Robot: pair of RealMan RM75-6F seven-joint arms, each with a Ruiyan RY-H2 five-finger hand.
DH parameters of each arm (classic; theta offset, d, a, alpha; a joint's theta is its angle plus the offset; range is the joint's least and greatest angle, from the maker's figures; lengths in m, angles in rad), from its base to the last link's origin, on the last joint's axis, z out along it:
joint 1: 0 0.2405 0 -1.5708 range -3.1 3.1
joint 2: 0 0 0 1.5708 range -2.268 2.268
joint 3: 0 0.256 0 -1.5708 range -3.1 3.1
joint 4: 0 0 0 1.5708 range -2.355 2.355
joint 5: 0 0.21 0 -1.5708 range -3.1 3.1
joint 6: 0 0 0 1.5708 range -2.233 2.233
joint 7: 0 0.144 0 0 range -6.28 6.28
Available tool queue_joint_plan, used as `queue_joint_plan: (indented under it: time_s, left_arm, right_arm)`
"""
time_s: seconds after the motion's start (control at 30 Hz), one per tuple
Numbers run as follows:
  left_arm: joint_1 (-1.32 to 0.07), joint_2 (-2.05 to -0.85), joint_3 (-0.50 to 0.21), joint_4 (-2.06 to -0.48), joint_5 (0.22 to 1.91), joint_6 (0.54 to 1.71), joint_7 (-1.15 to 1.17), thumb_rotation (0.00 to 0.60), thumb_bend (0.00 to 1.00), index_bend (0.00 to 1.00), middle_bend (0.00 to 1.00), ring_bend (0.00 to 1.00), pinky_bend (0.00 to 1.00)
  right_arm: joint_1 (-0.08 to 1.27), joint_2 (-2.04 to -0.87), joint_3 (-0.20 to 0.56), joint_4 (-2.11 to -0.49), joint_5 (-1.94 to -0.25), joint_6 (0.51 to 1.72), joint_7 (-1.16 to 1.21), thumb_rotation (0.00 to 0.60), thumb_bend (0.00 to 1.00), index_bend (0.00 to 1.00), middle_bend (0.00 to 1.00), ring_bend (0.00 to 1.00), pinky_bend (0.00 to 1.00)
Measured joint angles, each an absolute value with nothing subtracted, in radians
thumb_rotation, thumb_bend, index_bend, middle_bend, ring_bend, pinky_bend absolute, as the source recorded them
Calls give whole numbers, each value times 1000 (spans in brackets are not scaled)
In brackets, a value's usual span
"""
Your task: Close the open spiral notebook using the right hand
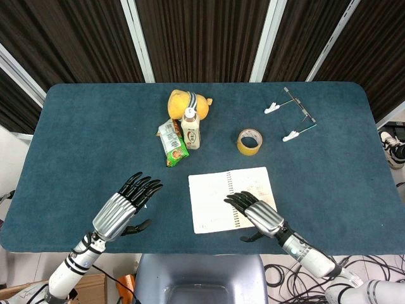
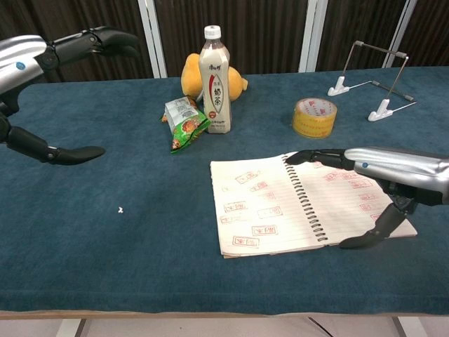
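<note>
Spiral notebook [image 1: 231, 199] lies open at the table's [image 1: 76, 126] six o'clock edge.
I hold my right hand [image 1: 259, 215] flat, fingers spread and empty, over the right-hand page; left hand [image 1: 123, 206] hovers released at eight o'clock.

Notebook's [image 2: 280, 203] right page partly behind right hand [image 2: 393, 168]; red stamps unreadable.
</note>
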State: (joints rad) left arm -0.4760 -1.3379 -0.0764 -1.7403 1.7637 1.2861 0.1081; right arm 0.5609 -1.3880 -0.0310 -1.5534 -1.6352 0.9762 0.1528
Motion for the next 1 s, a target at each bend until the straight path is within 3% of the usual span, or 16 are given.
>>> queue_joint_plan:
  time_s: [0.47, 1.0]
  left_arm:
    - [-365, -1262, -30, -1719, 1689, 1389, 109, 600, 254, 103, 116, 86, 61]
    - [-337, -1258, -21, -1704, 1670, 1406, 101, 600, 253, 103, 116, 86, 61]
  right_arm:
    - [495, -1333, -87, -1472, -1632, 1036, 30, 600, 83, 142, 64, 0, 89]
    - [483, -1498, -64, -1255, -1604, 1050, 67, 600, 83, 211, 81, 4, 96]
